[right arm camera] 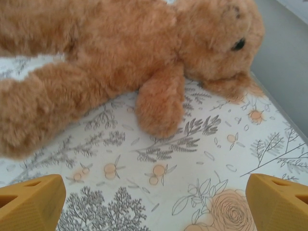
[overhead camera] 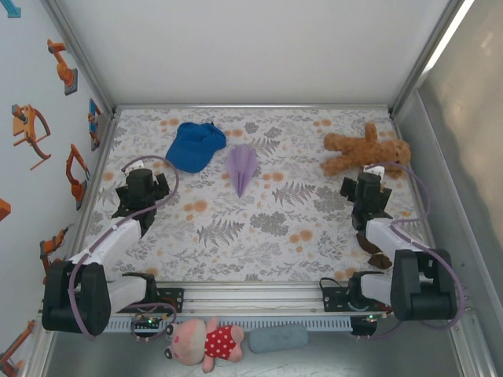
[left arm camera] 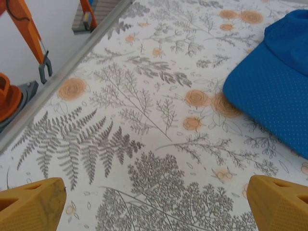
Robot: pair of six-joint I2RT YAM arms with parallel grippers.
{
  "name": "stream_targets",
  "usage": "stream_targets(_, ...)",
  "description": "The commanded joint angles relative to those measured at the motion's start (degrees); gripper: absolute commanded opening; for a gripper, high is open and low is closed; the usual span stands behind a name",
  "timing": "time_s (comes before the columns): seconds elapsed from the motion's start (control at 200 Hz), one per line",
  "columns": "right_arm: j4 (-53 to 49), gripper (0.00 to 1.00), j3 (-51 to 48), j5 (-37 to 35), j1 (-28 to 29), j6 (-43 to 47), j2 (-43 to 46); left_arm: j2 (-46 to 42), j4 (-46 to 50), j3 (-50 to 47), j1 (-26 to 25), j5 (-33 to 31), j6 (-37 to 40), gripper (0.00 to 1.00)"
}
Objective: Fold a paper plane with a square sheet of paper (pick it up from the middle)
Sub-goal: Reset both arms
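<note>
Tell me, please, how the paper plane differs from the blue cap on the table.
The plane is lavender; the cap is blue. The plane is a slim dart with a centre ridge, its tip toward the arms; the cap is broad and rounded. The plane is narrower than the cap. Both lie side by side on the far part of the floral table, with nothing holding them.

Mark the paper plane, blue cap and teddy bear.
paper plane [overhead camera: 242,165]: top external view, centre ridge.
blue cap [overhead camera: 192,149]: top external view, middle of fabric.
teddy bear [right arm camera: 120,38]: right wrist view, torso.
</note>
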State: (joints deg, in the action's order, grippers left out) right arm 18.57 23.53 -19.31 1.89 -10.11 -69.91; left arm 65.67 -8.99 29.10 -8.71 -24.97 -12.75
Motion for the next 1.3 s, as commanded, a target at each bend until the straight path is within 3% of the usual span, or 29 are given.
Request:
stream_targets(0.0, 14.67, 0.96, -0.77, 2.86, -0.38, 5.32, -2.27, 0.64, -8.46, -0.98, 2.04, 5.18, 7.1, 0.96)
stream_targets(0.225, 25.59, 0.96, -1.63, 11.89, -2.18, 6.43, -11.0, 6.13, -30.58, -8.37, 4.91, 17.14, 11.14, 0.96)
stream_targets(0.436, 32.7, 0.95, -2.36, 19.27, -4.31, 6.61, -17.97, 12.0, -36.26, -9.21, 8.15, 24.07, 10.4, 0.96)
stream_targets(0.641, 33.21, 0.96, -2.13, 21.2, -4.81, 6.53, -18.56, 18.73, -38.96, -7.57, 9.06, 24.89, 9.56, 0.96)
stream_targets(0.746, 31.89, 0.93, -1.47, 20.85, -4.93, 6.39, -18.59, 23.56, -42.42, -6.67, 8.4, 21.62, 9.57, 0.96)
stream_targets(0.791, 31.73, 0.99, -1.38, 20.89, -4.88, 6.39, -18.56, 22.44, -39.76, -6.24, 8.16, 22.24, 9.77, 0.96)
stream_targets(1.292, 31.4, 1.0, -1.2, 20.89, -4.96, 6.31, -18.6, 22.62, -38.45, -5.5, 7.04, 20.49, 10.77, 0.96)
